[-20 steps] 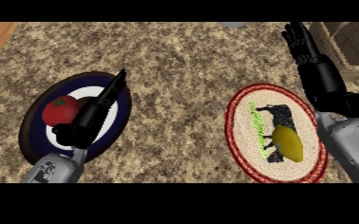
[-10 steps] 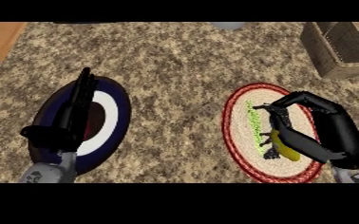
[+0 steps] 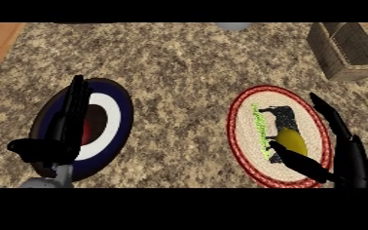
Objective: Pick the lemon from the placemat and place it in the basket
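We note right hand point(image 3: 338, 156) at lower right, fingers spread wide around lemon point(image 3: 292, 141) on placemat point(image 3: 248, 102), thumb touching it, nothing gripped. Left hand point(image 3: 64, 126) straight-fingered over plate point(image 3: 119, 97).

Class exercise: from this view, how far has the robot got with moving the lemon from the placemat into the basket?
Nothing is finished: the lemon lies on the placemat. The right hand brackets it, fingers straight, with no grasp visible. Lifting it and carrying it to the basket at the upper right remain.

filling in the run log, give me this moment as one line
right hand: open, thumb and fingers either side of lemon | lemon: on placemat | basket: far right | left hand: open, over plate
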`<state>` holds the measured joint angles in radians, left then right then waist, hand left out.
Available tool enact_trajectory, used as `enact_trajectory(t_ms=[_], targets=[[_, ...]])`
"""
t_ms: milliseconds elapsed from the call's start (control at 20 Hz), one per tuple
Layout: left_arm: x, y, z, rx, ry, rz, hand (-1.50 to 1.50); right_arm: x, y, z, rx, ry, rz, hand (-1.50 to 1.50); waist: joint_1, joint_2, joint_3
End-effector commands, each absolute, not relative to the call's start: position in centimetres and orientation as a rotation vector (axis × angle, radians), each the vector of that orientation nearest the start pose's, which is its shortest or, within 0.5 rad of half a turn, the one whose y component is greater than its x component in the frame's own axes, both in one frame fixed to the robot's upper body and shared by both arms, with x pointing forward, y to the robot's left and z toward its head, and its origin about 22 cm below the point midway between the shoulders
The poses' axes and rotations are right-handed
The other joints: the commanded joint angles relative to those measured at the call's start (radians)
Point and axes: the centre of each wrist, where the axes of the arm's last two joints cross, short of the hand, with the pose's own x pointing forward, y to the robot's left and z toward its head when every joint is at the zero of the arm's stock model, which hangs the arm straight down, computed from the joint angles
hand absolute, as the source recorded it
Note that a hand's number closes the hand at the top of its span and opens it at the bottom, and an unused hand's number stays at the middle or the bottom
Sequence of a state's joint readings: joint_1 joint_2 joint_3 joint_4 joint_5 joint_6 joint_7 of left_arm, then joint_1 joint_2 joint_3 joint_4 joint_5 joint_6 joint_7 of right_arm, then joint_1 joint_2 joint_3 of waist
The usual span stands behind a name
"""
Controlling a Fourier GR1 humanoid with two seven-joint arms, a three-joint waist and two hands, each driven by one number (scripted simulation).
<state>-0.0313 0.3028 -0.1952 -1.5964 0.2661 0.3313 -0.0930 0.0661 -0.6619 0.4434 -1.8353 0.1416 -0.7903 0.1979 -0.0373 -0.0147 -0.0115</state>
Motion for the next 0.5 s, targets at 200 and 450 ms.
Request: enact_trajectory(t_ms=[200, 450], targets=[[24.4, 25.2, 2.9, 0.161, -1.669, 0.078, 0.00, 18.3, -32.4, 8.8, -1.095, -1.210, 0.482, -1.50, -0.022, -0.001, -0.009], [24.7, 24.8, 3.0, 0.156, -1.670, 0.074, 0.00, 17.1, -29.7, 14.0, -1.036, -0.998, 0.676, -1.50, -0.006, 0.003, -0.005]])
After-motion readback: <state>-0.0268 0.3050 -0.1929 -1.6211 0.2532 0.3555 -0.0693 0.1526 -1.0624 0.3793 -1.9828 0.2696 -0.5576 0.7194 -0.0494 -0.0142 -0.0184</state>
